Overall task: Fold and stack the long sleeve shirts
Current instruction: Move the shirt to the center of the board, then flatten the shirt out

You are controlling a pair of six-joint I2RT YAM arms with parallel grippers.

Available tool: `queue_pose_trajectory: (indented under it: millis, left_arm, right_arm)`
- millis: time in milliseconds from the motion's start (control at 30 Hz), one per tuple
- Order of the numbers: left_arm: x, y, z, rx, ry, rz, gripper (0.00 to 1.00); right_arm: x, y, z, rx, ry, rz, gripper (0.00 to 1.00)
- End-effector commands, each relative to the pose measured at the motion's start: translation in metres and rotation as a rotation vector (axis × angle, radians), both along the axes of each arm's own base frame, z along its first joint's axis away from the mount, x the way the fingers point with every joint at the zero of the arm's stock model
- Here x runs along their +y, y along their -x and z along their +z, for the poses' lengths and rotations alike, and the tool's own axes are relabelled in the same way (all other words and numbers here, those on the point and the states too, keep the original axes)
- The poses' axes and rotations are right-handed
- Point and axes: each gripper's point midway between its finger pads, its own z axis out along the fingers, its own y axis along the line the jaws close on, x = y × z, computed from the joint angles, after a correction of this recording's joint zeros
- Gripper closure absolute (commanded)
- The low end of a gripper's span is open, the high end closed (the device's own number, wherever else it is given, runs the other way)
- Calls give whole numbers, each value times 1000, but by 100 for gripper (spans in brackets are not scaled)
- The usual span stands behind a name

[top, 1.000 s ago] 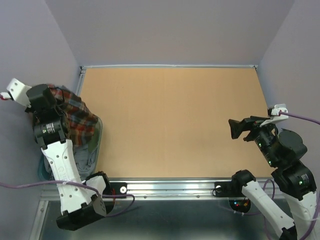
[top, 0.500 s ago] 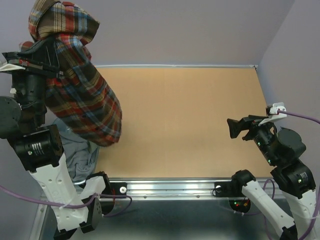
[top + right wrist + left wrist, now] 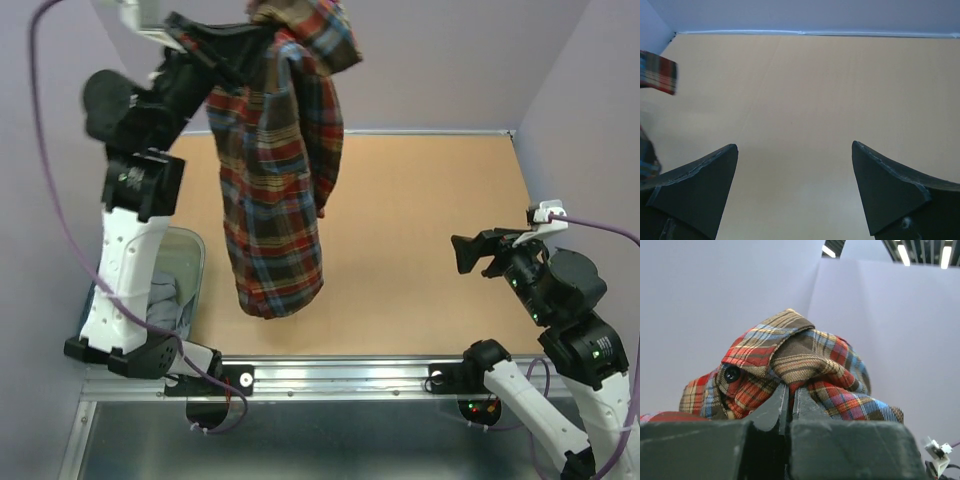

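Note:
My left gripper (image 3: 262, 32) is raised high at the upper left and is shut on a plaid flannel long sleeve shirt (image 3: 275, 170) in red, brown, navy and yellow. The shirt hangs down from the jaws over the left part of the table, its lower end near the front edge. In the left wrist view the jaws of the left gripper (image 3: 790, 389) pinch bunched cloth of the shirt (image 3: 805, 357), a dark button showing beside them. My right gripper (image 3: 470, 255) is open and empty over the right side of the table; the right wrist view shows the right gripper (image 3: 795, 150) above bare tabletop.
A grey bin (image 3: 195, 250) holding blue-grey cloth (image 3: 160, 300) stands off the table's left edge beside the left arm's base. The tan tabletop (image 3: 420, 220) is walled at the back and both sides. A metal rail (image 3: 340, 375) runs along the near edge.
My left gripper has lifted the plaid shirt out of the bin, up and to the right, so it now hangs over the table. The right arm has barely moved.

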Motion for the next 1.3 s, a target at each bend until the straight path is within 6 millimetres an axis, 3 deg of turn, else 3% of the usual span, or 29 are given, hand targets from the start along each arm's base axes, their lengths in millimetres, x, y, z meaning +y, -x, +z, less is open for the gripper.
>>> queue_pose_trajectory:
  millis: [0, 33, 67, 200, 300, 333, 367, 400, 433, 500, 533, 633, 667, 733, 767, 800, 867, 933, 967, 1167, 1200, 1267]
  left_arm:
    - [-47, -54, -48, 123, -87, 79, 62]
    - [-64, -66, -67, 176, -95, 74, 46]
    - [-71, -70, -84, 218, -120, 63, 45]
    - [-84, -88, -140, 357, -158, 104, 20]
    - [-73, -105, -194, 502, -206, 208, 13]
    - [-67, -103, -209, 545, -231, 232, 13]
    - [-65, -106, -238, 603, -268, 254, 13]
    - [-61, -102, -250, 629, -280, 266, 14]
    - [-55, -103, -286, 705, -316, 302, 14]
    - [-51, -92, -311, 756, -332, 293, 15]
    - [-49, -87, -349, 824, -373, 290, 15]
    - [-48, -63, -389, 903, -403, 235, 16]
    - [-45, -52, -423, 965, -439, 228, 16]
    - [-42, -36, -442, 994, -452, 196, 16]
    - [-38, -24, -472, 1045, -484, 192, 16]
    - [-37, -16, -473, 1041, -470, 172, 16]
    - [-37, 3, -502, 1079, -508, 132, 16]
    - [-35, 13, -507, 1050, -530, 121, 16]
    - [-34, 22, -518, 1053, -560, 113, 16]
    - [-35, 41, -536, 1042, -572, 66, 16]
    - [-39, 45, -539, 1039, -579, 46, 16]
    - [-43, 49, -546, 1036, -591, 30, 16]
  right_arm:
    - [-1, 2, 39, -103, -25, 2, 0]
    - [-1, 1, 40, -101, -21, 4, 0]
    - [-1, 1, 40, -99, -20, 4, 0]
    - [12, -1, 35, -74, -3, 67, 0]
    - [29, -7, 23, -23, 11, 146, 0]
    - [38, -8, 18, 2, 8, 187, 0]
    - [46, -14, 10, 43, 7, 210, 0]
    - [54, -17, 4, 76, -7, 242, 0]
    - [59, -20, -1, 102, -11, 252, 0]
    - [71, -32, -21, 198, -27, 272, 0]
    - [77, -35, -28, 228, -23, 295, 0]
    - [94, -50, -64, 376, -32, 320, 0]
    - [97, -53, -75, 418, -33, 320, 0]
    - [104, -65, -104, 532, -36, 301, 0]
    - [104, -68, -113, 563, -36, 283, 0]
    - [102, -77, -132, 619, -34, 232, 0]
    - [99, -86, -148, 657, -35, 168, 0]
    - [91, -103, -160, 662, -31, 72, 0]
    - [87, -109, -163, 662, -28, 32, 1]
    - [58, -159, -176, 650, -65, -187, 7]
    - [45, -170, -188, 684, -100, -231, 7]
    - [22, -190, -191, 672, -168, -288, 8]
